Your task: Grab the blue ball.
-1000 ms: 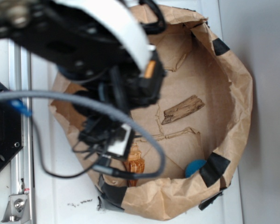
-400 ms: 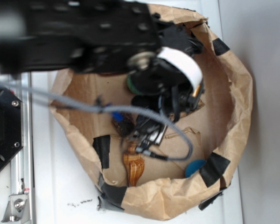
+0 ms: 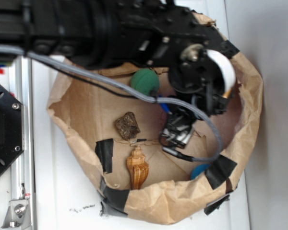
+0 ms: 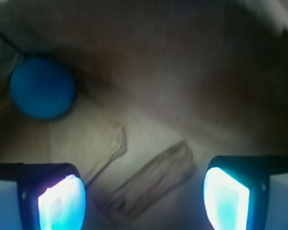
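You are hovering the gripper (image 4: 144, 191), jaws spread and empty, over a wood scrap (image 4: 151, 184); closing here is risking missing the off-centre blue ball (image 4: 42, 87).

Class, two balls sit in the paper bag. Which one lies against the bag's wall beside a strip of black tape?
The blue ball, half hidden by the rim; the green ball sits across the bag under the arm.

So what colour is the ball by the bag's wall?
Blue ball, clearest in the wrist view.
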`<action>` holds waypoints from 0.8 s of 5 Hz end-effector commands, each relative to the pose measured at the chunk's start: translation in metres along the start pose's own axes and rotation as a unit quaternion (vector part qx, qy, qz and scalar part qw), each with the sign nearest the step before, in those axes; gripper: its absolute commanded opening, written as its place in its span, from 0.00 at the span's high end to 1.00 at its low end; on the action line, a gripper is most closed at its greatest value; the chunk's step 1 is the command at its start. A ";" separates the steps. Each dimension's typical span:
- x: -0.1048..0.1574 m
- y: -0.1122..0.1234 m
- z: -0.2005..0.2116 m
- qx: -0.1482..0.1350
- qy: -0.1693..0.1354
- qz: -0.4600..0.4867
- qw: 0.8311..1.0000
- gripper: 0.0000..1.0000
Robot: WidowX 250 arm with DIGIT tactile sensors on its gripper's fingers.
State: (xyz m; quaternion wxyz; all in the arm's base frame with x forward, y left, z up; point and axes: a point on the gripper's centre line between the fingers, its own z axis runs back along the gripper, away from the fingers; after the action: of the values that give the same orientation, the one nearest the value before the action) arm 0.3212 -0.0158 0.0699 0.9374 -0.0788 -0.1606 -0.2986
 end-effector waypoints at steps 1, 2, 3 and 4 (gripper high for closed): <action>0.020 -0.029 0.035 -0.004 -0.050 -0.077 0.996 0.00; 0.009 -0.035 0.040 -0.008 -0.051 -0.082 0.995 0.00; 0.004 -0.040 0.032 -0.008 -0.041 -0.091 0.995 0.00; 0.002 -0.042 0.010 -0.015 -0.029 -0.090 0.995 0.00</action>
State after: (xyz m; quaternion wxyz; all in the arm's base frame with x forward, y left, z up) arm 0.2942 -0.0396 0.0713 0.9080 -0.0950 -0.1754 -0.3685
